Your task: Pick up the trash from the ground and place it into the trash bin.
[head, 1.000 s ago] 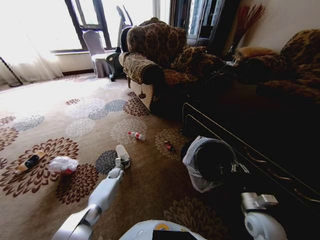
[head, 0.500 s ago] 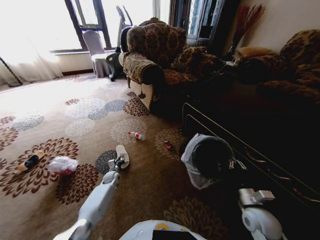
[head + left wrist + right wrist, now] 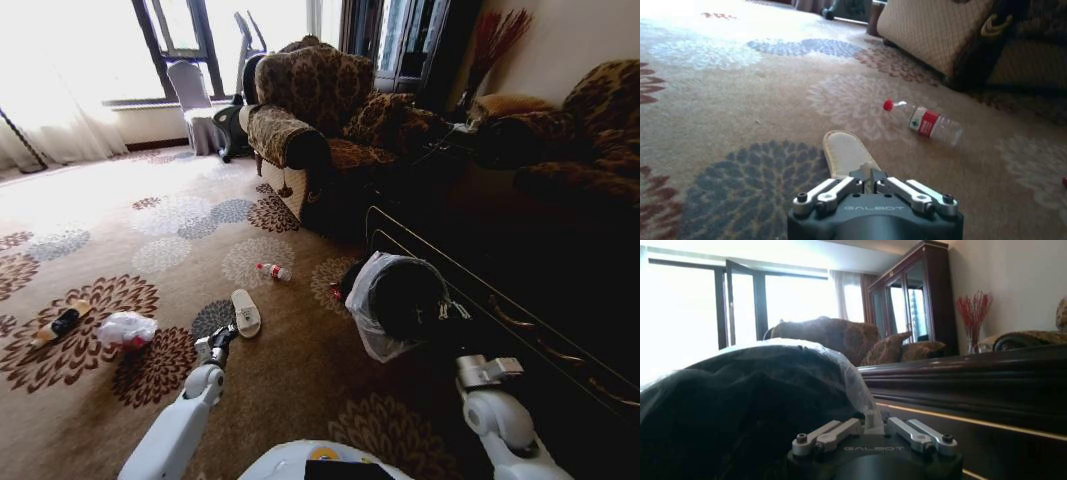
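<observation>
Flower-patterned carpet (image 3: pixel 90 230) bears clear bottle (image 3: pixel 272 271), armchair (image 3: pixel 310 110), trash bin (image 3: pixel 400 300).

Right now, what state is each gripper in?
Left gripper: shut, empty, near the white slipper.
Right gripper: shut, holding the trash bin.
</observation>
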